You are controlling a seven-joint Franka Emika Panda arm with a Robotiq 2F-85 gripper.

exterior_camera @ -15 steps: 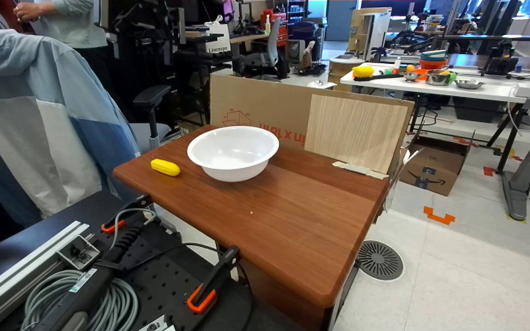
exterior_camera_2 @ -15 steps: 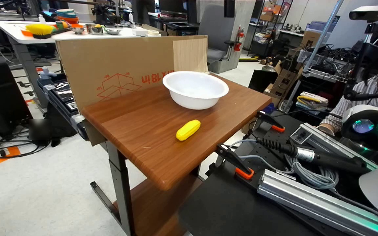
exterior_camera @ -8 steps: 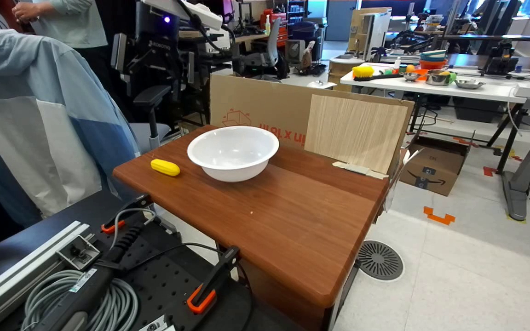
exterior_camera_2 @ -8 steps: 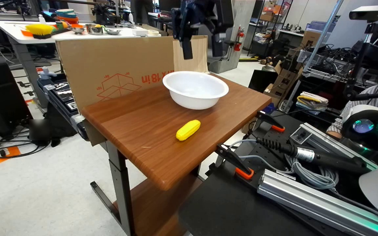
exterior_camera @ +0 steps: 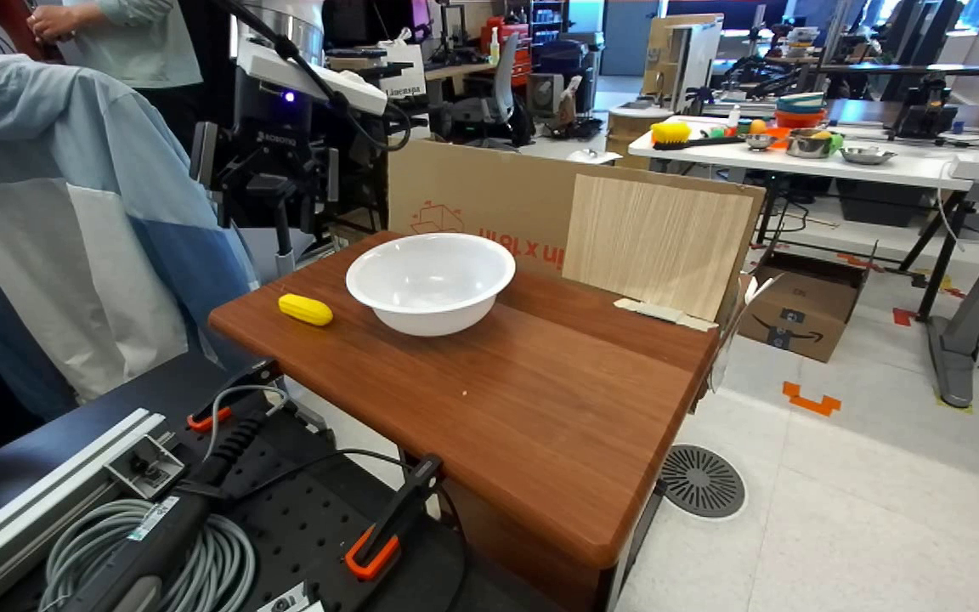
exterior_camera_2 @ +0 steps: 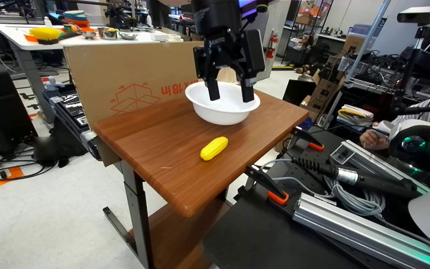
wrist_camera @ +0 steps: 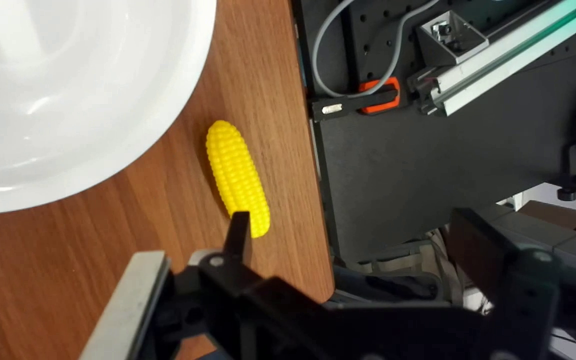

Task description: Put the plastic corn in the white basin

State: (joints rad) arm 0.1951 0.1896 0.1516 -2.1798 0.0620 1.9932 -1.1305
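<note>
The plastic corn, a small yellow oblong with a kernel texture, lies on the brown table beside the basin. It shows in both exterior views (exterior_camera: 305, 309) (exterior_camera_2: 214, 148) and in the wrist view (wrist_camera: 233, 167). The white basin, wide and round, stands upright next to it (exterior_camera: 432, 316) (exterior_camera_2: 220, 116); part of it shows at the wrist view's upper left (wrist_camera: 168, 107). No object shows inside it. My gripper (exterior_camera_2: 231, 98) is open and empty, in the air above table height (exterior_camera: 265, 217). In the wrist view its jaws (wrist_camera: 352, 220) are wide apart; one fingertip overlaps the corn's lower end.
The brown table (exterior_camera: 540, 399) has a cardboard panel (exterior_camera_2: 133, 74) along its far side. Black clamps with orange pads (exterior_camera_2: 278, 198) grip the edge of a black bench (exterior_camera_2: 259, 231) beside the table, with coiled cable and metal rails. A chair with a jacket (exterior_camera: 99, 195) stands nearby.
My gripper has come down from above into both exterior views, its jaws open. The corn and the basin have not moved.
</note>
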